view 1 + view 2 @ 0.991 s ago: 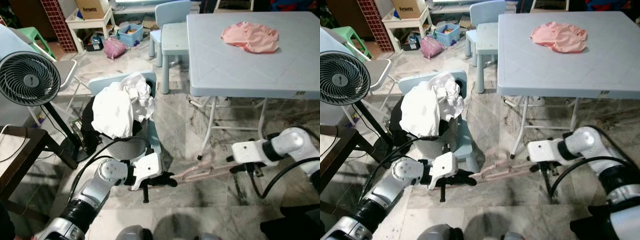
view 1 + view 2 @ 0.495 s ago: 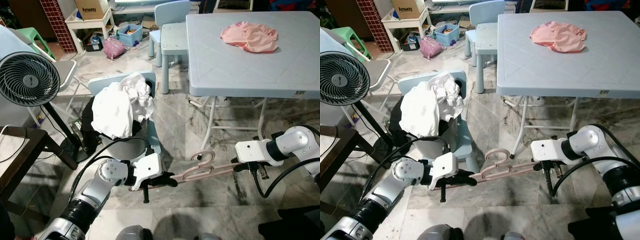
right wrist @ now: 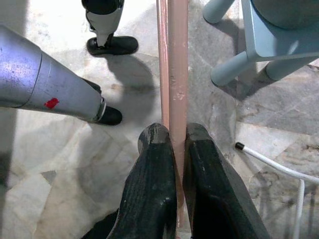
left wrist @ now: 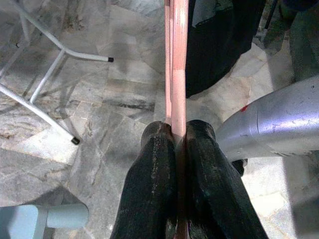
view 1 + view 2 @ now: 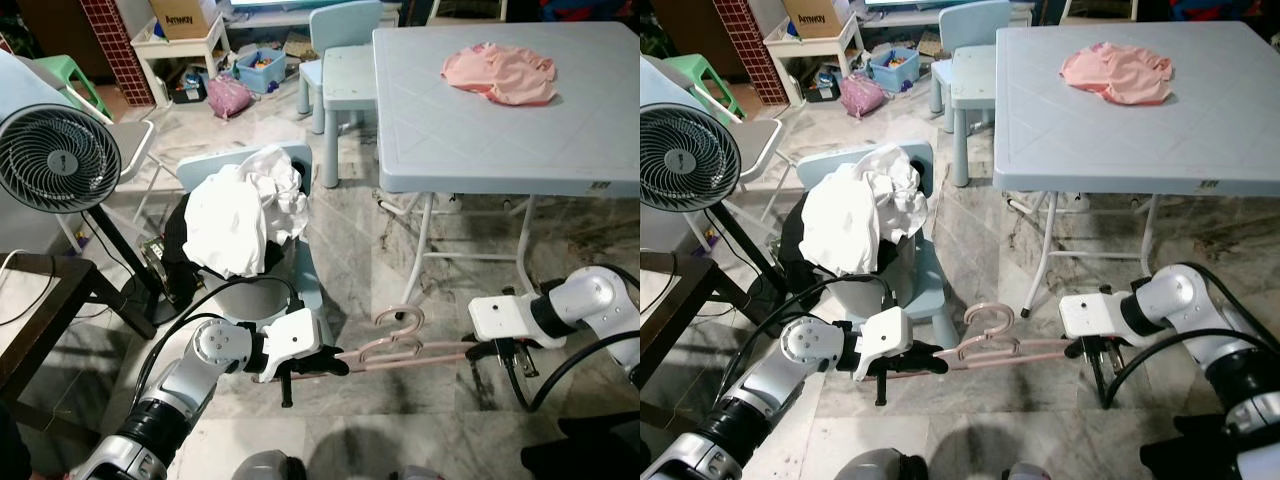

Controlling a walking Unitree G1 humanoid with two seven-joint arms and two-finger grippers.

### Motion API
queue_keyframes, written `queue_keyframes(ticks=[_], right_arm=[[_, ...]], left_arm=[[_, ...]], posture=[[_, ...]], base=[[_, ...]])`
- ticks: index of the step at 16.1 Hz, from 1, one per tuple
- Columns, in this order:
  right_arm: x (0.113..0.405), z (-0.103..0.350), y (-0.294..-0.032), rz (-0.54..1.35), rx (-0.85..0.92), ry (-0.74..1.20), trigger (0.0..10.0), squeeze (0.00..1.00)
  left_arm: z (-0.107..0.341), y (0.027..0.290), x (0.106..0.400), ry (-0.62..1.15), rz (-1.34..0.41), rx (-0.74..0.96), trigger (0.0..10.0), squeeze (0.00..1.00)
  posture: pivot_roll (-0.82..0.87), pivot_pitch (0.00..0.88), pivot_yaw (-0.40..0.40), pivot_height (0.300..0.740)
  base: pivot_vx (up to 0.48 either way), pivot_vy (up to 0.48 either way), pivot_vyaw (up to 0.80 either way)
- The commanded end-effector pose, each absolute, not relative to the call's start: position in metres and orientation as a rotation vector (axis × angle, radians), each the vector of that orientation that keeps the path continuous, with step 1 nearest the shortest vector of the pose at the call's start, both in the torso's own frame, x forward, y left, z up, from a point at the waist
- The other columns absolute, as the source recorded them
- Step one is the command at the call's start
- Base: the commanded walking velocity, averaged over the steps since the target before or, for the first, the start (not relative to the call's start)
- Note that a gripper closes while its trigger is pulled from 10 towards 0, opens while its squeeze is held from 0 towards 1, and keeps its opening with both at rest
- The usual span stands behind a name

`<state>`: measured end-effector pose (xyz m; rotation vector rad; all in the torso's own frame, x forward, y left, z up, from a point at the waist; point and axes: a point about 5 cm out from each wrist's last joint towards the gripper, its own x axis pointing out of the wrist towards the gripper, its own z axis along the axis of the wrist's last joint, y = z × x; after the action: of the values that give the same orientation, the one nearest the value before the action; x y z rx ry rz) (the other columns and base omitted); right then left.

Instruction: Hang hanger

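one hanger (image 5: 400, 343), one table (image 5: 470, 150), two blue chairs (image 5: 340, 60) (one heaped with clothes).

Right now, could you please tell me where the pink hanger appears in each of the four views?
Left eye view: pink hanger low at centre, level between both pincers.
Right eye view: low at centre, hook uppermost.
Left wrist view: its bar runs away from the shut left pincer.
Right wrist view: its bar runs away from the shut right pincer.
Shared landmark: marble floor.
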<state>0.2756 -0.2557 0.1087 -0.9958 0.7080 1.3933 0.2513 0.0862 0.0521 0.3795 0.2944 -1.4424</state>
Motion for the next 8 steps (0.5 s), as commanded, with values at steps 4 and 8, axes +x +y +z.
queue_keyframes(ticks=[4, 8], right_arm=[[0.2805, 0.1198, -0.2364, 1.405, -0.937, 0.573, 0.0, 0.0], [0.2803, 0.1207, -0.2346, 1.407, -0.887, 0.603, 10.0, 1.0]], left_arm=[[0.0536, 0.0833, 0.2545, 0.282, -1.438, 0.4, 10.0, 0.0], [0.0523, 0.0837, 0.2535, 0.287, -1.439, 0.403, 10.0, 0.0]], posture=[[-0.06, 0.0, 0.093, 0.74], [-0.06, 0.0, 0.092, 0.74]], base=[[0.0, 0.0, 0.0], [0.0, 0.0, 0.0]])
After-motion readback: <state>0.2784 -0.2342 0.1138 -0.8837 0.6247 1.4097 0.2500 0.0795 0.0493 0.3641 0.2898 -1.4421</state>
